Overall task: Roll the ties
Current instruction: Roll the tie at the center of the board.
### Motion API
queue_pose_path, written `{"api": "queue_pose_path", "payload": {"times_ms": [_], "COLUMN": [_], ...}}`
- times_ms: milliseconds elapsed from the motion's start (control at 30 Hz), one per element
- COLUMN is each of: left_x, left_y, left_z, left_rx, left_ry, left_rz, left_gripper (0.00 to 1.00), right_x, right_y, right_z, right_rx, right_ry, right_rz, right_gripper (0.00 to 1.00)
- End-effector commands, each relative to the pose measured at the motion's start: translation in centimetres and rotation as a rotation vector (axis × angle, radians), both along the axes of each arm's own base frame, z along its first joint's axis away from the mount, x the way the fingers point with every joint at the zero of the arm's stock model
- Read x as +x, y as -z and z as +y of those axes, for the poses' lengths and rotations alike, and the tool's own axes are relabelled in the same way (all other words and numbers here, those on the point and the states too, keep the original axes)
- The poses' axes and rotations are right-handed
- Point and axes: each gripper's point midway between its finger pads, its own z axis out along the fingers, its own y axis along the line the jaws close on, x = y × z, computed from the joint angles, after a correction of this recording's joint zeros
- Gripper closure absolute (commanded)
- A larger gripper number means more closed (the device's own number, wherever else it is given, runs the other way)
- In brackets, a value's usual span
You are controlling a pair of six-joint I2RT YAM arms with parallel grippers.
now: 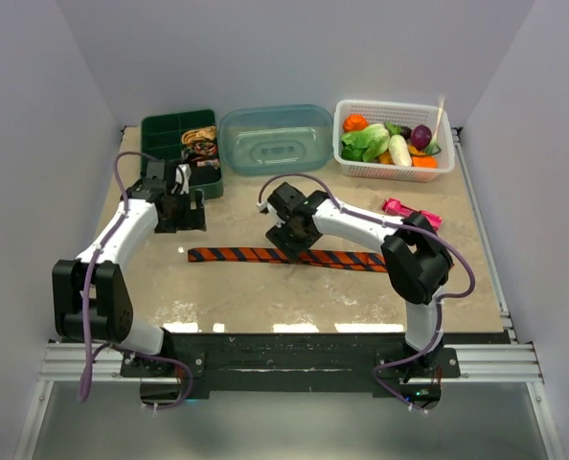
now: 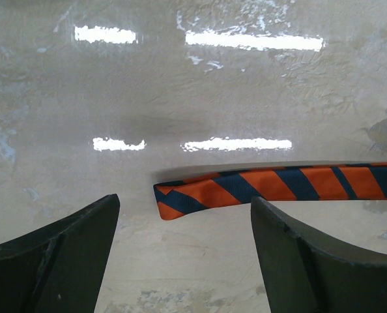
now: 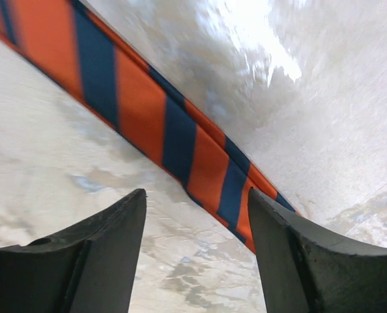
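An orange tie with dark blue diagonal stripes lies flat and stretched out across the middle of the table. Its narrow left end shows just beyond my left gripper, which hovers open with nothing between its fingers. My right gripper stands open low over the tie's middle; the fabric runs diagonally in front of the fingers, and the right finger overlaps its edge. Small coiled ties rest in the green compartment tray.
Behind the arms stand a translucent blue lidded container and a white basket of toy vegetables. A pink flat gadget lies at the right, near the right arm's elbow.
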Motion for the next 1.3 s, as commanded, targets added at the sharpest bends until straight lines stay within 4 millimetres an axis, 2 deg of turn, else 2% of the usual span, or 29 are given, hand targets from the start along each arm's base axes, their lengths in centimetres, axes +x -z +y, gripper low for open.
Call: {"api": "queue_pose_path", "payload": {"times_ms": [0, 67, 100, 167, 200, 267, 300, 400, 433, 500, 533, 600, 633, 800, 900, 1000, 1267], "left_x": [-0.1, -1.1, -1.3, -2.1, -2.3, -2.8, -2.9, -3.0, -2.7, -2.5, -2.3, -2.4, -2.5, -3.1, -3.4, -3.8, -4.5], "left_y": [0.8, 1.8, 2.1, 2.6, 2.6, 2.6, 2.4, 2.7, 2.6, 2.7, 2.8, 3.9, 4.3, 5.5, 6.0, 6.6, 7.9], "left_z": [1.0, 1.2, 2.3, 2.7, 3.7, 4.5, 4.4, 4.3, 4.4, 4.0, 4.0, 3.6, 3.4, 2.8, 2.8, 2.8, 2.3], "left_rx": [-0.156, -0.225, -0.244, -0.293, -0.301, -0.329, -0.355, -0.399, -0.397, -0.428, -0.433, -0.457, -0.465, -0.498, -0.495, -0.499, -0.491], "left_ry": [-0.072, -0.099, -0.139, -0.174, -0.214, -0.256, -0.263, -0.273, -0.271, -0.255, -0.246, -0.235, -0.229, -0.227, -0.236, -0.243, -0.25], "left_rz": [-0.023, -0.003, -0.003, -0.007, -0.018, -0.044, -0.054, -0.077, -0.083, -0.084, -0.084, -0.047, -0.036, 0.015, 0.038, 0.063, 0.119], "left_gripper": [0.13, 0.14, 0.14, 0.14, 0.14, 0.14, 0.14, 0.15, 0.15, 0.16, 0.17, 0.2, 0.21, 0.28, 0.3, 0.37, 0.42], "right_x": [1.1, 1.3, 1.5, 1.9, 2.1, 2.5, 2.5, 3.0, 3.1, 2.9, 2.9, 2.8, 2.9, 2.9, 2.9, 2.4, 0.7], "right_y": [-5.6, -6.4, -6.2, -7.0, -7.3, -7.6, -6.8, -8.0, -7.1, -7.4, -6.8, -7.3, -7.0, -7.9, -8.1, -7.6, -4.1], "right_z": [5.1, 7.0, 7.9, 9.7, 10.5, 12.5, 13.1, 15.6, 16.1, 17.4, 17.9, 19.2, 19.6, 21.9, 23.1, 24.3, 27.3], "right_rx": [0.255, 0.333, 0.355, 0.425, 0.454, 0.512, 0.514, 0.571, 0.565, 0.597, 0.602, 0.645, 0.655, 0.735, 0.767, 0.772, 0.745], "right_ry": [-0.016, -0.024, -0.029, -0.028, -0.035, -0.041, -0.043, -0.065, -0.062, -0.082, -0.075, -0.087, -0.079, -0.073, -0.08, -0.089, -0.101], "right_rz": [-0.035, -0.018, -0.01, 0.002, 0.0, 0.014, 0.035, 0.027, 0.041, 0.054, 0.076, 0.084, 0.096, 0.109, 0.114, 0.124, 0.157], "right_gripper": [0.33, 0.34, 0.35, 0.37, 0.38, 0.41, 0.45, 0.57, 0.6, 0.69, 0.72, 0.82, 0.85, 0.99, 1.0, 1.0, 1.0]}}
